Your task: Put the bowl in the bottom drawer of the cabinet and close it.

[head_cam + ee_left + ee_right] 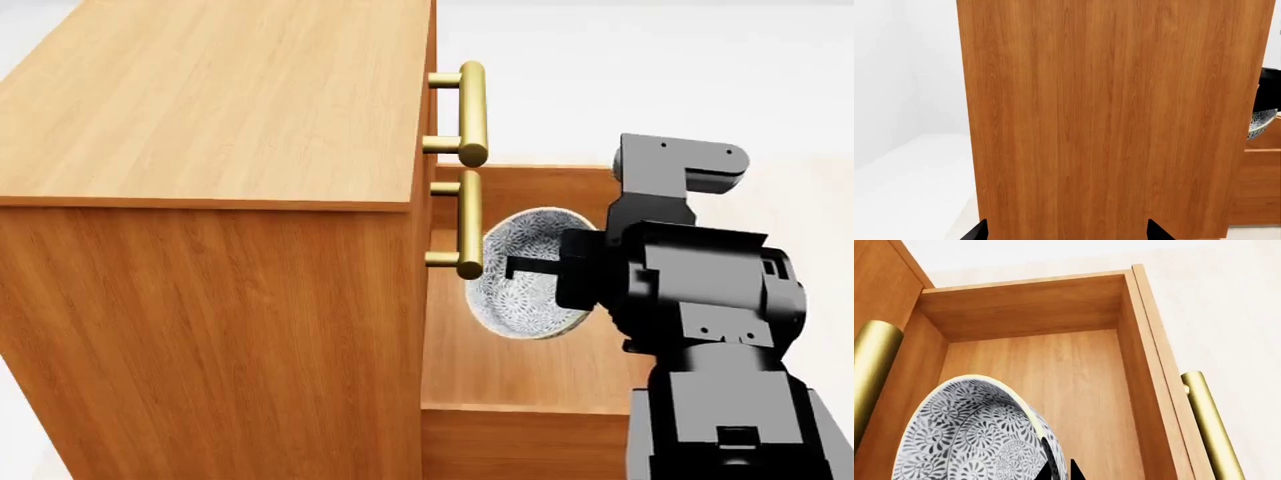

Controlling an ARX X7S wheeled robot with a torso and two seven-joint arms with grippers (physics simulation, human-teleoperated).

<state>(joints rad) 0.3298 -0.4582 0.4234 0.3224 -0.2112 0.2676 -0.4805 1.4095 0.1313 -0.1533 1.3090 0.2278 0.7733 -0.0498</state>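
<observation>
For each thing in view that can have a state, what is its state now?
bottom drawer: pulled open, inside bare
bowl: tilted on edge, held above the open drawer
right gripper: shut on the bowl's rim
left gripper: open, facing the cabinet side
two upper drawers: closed

A plain white wall [901,60] stands behind a pale, off-white floor [914,185], the two meeting in a soft seam. The light is even and diffuse, without hard shadows. At twelve o'clock in the head view, more bare floor [667,70].

A pale, plain floor [907,190] lies around the furniture.
</observation>
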